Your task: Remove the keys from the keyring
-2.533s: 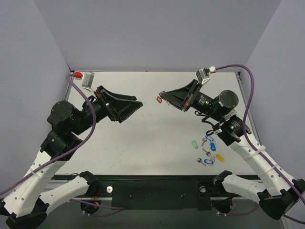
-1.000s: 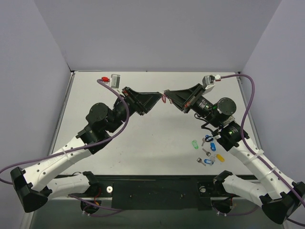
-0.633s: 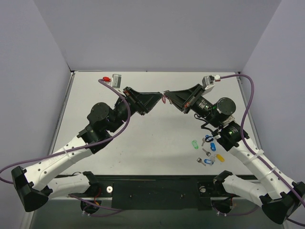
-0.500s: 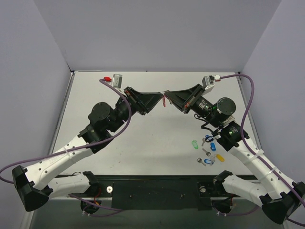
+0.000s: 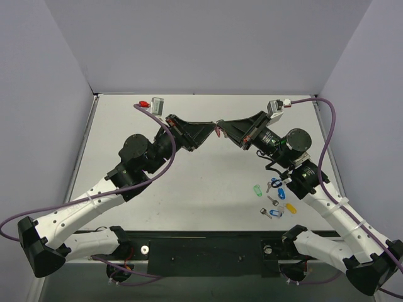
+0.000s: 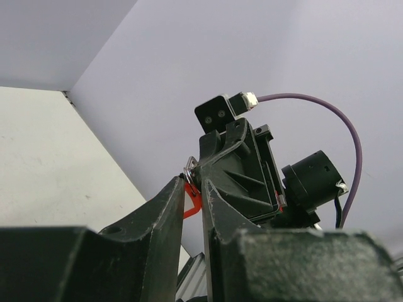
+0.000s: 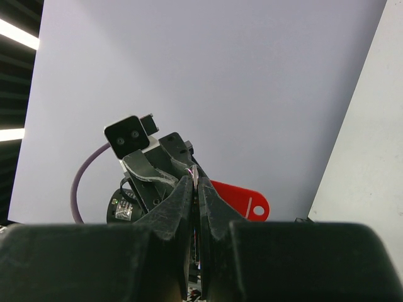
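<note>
Above the far middle of the table my two grippers meet tip to tip. My right gripper is shut on a thin silvery piece, the key, whose edge pokes out at its fingertips. The keyring's red tag hangs beside those fingertips. Its metal ring shows at the right gripper's tip in the left wrist view. My left gripper has its jaws drawn narrow round the red tag, and both fingers appear to touch it.
On the table at the front right lie a green tag, three blue tags, a yellow tag and small loose keys. Grey walls enclose the table on three sides.
The left arm has swung in from the left to the right gripper's tip, and its jaws have narrowed round the red tag. The right gripper has stayed shut and nearly still.
</note>
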Controlling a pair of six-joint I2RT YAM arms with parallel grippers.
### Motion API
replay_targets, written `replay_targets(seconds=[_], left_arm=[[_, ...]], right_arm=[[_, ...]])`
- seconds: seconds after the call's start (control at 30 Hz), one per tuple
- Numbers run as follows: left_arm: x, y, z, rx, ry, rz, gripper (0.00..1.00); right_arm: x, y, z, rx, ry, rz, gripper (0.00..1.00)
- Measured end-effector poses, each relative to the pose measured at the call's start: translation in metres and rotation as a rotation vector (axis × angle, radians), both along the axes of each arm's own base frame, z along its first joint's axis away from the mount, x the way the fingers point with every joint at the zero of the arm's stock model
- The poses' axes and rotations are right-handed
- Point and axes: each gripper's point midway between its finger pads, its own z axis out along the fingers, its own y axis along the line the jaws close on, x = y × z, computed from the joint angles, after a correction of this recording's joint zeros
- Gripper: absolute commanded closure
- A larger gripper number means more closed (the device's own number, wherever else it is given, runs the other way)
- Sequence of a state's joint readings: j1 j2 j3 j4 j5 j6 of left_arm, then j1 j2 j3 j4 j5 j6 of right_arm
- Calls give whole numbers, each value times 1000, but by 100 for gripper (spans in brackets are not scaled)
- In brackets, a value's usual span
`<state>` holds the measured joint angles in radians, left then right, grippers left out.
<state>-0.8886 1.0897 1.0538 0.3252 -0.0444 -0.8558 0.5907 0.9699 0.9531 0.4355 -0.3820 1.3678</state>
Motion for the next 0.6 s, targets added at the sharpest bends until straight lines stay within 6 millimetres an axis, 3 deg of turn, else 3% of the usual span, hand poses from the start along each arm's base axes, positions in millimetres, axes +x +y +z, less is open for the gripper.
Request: replay_targets(seconds=[0.17, 0.2, 0.27, 0.6], left_arm=[[0, 0, 0, -1, 0, 0, 83], [0, 0, 0, -1, 1, 0, 92], [0, 0, 0, -3, 3, 0, 99], [-1, 0, 3, -12, 10, -13, 100]], right_arm=[[-1, 1, 0, -1, 0, 3, 100], [-1, 1, 0, -2, -1, 4, 100], [-1, 1, 0, -3, -3, 4, 100], [-4, 0, 2, -5, -19, 8, 100]])
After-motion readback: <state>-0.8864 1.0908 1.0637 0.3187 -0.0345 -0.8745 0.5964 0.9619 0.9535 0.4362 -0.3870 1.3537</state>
